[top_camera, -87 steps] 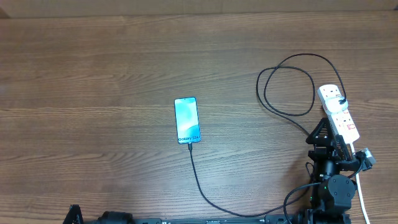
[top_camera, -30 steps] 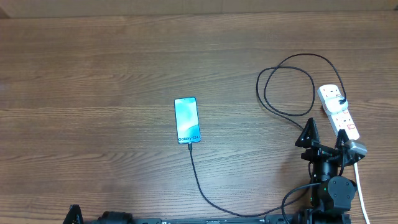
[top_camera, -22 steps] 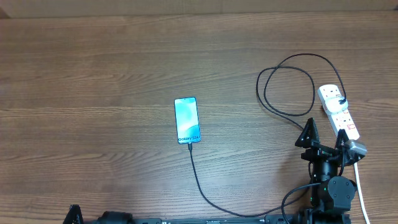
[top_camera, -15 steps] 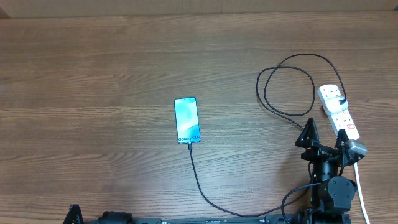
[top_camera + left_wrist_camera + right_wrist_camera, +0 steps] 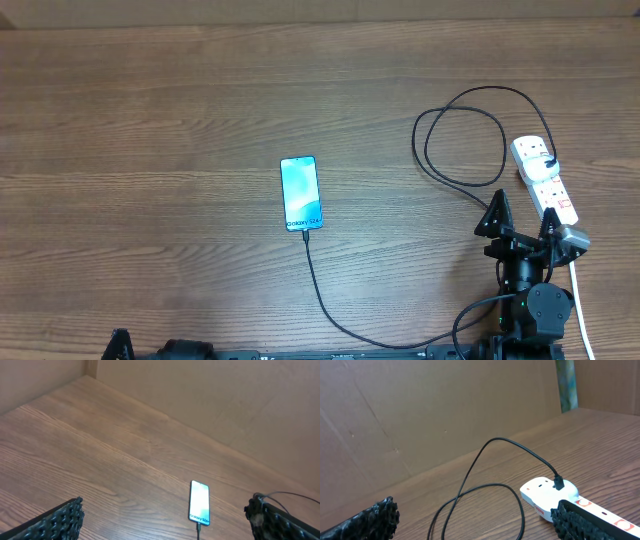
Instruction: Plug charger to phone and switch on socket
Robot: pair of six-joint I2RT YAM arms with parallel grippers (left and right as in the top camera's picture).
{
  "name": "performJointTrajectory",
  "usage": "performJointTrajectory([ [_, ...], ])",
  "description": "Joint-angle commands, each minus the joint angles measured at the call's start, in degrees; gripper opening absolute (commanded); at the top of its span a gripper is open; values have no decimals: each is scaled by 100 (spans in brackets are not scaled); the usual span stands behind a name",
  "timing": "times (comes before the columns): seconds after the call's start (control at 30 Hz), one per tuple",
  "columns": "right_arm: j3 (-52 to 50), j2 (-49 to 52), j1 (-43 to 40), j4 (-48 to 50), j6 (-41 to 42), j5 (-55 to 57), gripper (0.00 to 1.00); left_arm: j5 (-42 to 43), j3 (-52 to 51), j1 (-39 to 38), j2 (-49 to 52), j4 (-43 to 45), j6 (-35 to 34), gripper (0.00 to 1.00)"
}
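From above: shows the phone (image 5: 301, 193) mid-table, screen up, with the charger (image 5: 318, 280) meeting its near end, apparently plugged in. Places the socket (image 5: 545, 178) at right, with the right gripper (image 5: 522, 216) spread wide and empty just near of it, probably poised for switching on.

From left wrist: shows the left gripper (image 5: 165, 510) spread, empty, parked well back from the phone.

From right wrist: looks past wide jaws onto the socket, charger seated in its far end.

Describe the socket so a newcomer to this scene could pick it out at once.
On the wooden table, look to the right side. The socket is the white strip lying there at an angle, with red markings; like the blue-screened phone mid-table, it has the black charger plugged in.
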Motion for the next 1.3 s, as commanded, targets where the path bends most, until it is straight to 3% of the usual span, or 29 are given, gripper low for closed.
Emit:
performJointTrajectory([
  [0.0,-61,-57,-20,17,-107,-31,100,55,-48,-282,-2,-92,9,99],
  [0.4,-61,-57,-20,17,-107,-31,100,70,-509,-459,-11,-494,7,100],
  [0.57,-61,-57,-20,17,-107,-31,100,63,-1307,-326,-39,-4,7,99],
  [0.87,-61,-57,-20,17,-107,-31,100,498,-3842,-317,-483,2653,44,100],
  [1.17,-61,-57,-20,17,-107,-31,100,2481,-6835,297,-1394,5659,1023,100],
  [1.27,-61,-57,-20,17,-107,-31,100,2833,-7331,553,-1635,6159,1217,99],
])
